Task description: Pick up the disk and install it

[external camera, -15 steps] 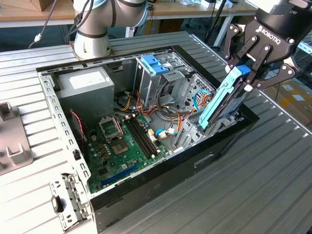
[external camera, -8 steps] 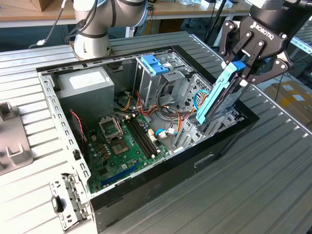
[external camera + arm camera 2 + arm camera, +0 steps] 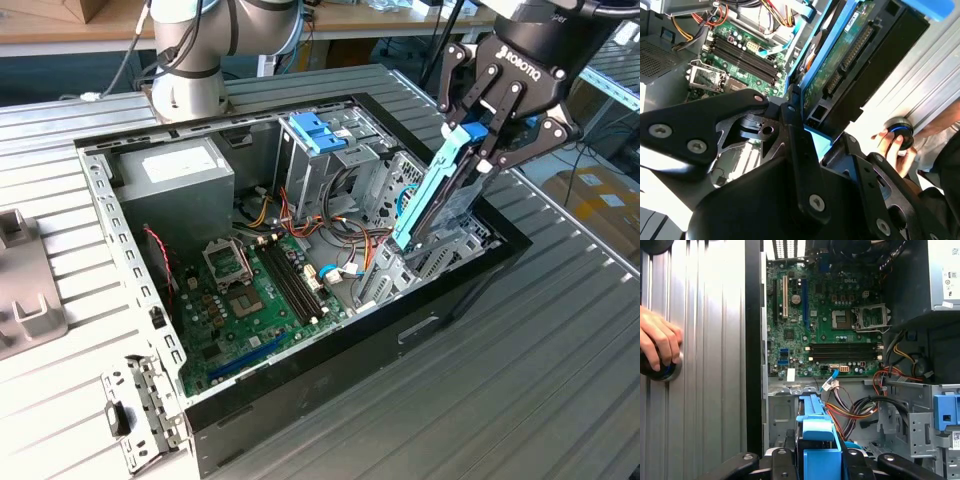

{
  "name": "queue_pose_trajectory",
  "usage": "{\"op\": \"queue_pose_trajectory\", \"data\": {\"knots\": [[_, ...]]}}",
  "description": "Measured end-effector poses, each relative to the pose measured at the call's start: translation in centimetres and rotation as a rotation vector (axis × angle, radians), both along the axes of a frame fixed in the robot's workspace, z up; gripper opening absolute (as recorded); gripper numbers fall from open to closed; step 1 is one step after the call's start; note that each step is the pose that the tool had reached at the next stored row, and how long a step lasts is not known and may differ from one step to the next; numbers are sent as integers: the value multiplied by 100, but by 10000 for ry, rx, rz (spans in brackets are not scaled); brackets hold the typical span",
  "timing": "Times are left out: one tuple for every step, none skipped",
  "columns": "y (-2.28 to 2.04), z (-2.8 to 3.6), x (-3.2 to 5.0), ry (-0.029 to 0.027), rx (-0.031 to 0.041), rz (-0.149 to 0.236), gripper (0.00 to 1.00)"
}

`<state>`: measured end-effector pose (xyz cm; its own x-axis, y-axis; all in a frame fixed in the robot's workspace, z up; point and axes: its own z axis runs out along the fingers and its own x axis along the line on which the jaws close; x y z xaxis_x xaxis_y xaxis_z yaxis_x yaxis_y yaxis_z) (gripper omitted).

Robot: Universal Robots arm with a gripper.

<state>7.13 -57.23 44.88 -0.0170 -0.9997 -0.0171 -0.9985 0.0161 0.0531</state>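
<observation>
The disk [image 3: 432, 195], a grey drive framed by light-blue side rails, hangs steeply tilted. Its lower end reaches into the metal drive bay [image 3: 455, 248] at the exterior view's right end of the open computer case [image 3: 300, 390]. My gripper [image 3: 478, 137] is shut on the disk's upper end, with the black fingers clamping the blue rail. In the second wrist view the disk's [image 3: 850, 55] green circuit-board underside runs away from the gripper [image 3: 817, 132]. In the first wrist view the blue rail of the disk [image 3: 816, 427] stands between the fingers [image 3: 782, 462].
The case holds a green motherboard [image 3: 250, 290], a grey power-supply box [image 3: 175, 170], a cage with a blue tab piece [image 3: 318, 130] and loose cables [image 3: 345, 235]. A person's hand [image 3: 657, 342] rests on a round black knob beside the case. The arm's base [image 3: 190, 70] stands behind it.
</observation>
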Motion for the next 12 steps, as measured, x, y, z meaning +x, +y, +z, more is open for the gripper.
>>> {"op": "queue_pose_trajectory", "data": {"knots": [[2,-6,1,1,1,0,37],[4,-13,2,2,2,-1,37],[6,-19,2,2,2,-4,37],[6,-23,2,2,2,-10,37],[7,-28,2,2,1,-19,37],[7,-33,2,3,0,-37,37],[7,-38,2,3,-1,-67,37],[8,-42,2,3,-2,-99,37],[7,-51,2,3,0,-149,37],[7,-57,2,3,0,-183,37],[7,-65,2,2,0,-227,37],[7,-74,2,2,0,-265,37]]}}
